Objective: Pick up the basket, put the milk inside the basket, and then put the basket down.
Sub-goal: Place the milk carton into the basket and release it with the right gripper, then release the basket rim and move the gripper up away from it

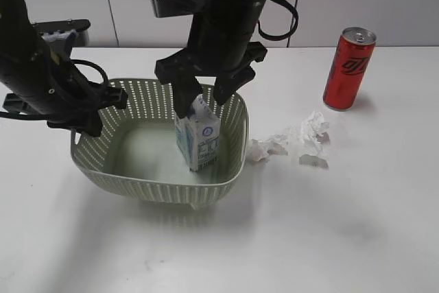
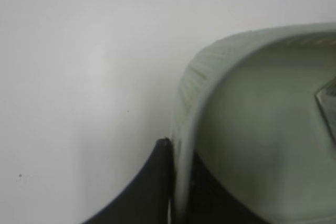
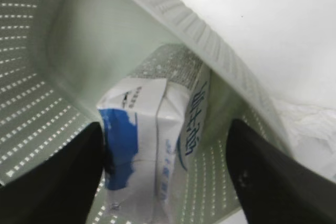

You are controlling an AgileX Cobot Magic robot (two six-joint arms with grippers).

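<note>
1. Milk (image 1: 198, 136) is standing inside basket (image 1: 140, 180), leaning slightly.
2. Right gripper (image 1: 204, 92) is straddling the carton top, jaws spread.
3. Left gripper (image 1: 96, 111) is pinching the basket's left rim.

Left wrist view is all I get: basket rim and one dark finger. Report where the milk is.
Observer: The milk stands upright inside the basket, near its right wall.
Operator: Give me the right tool's state.
Observer: The right tool is open, one finger on each side of the carton's top; in the right wrist view the right-hand finger is clear of it.
Operator: Now list what lies outside the basket.
Observer: A red can stands on the table to the right, with crumpled tissues between it and the basket.
</note>
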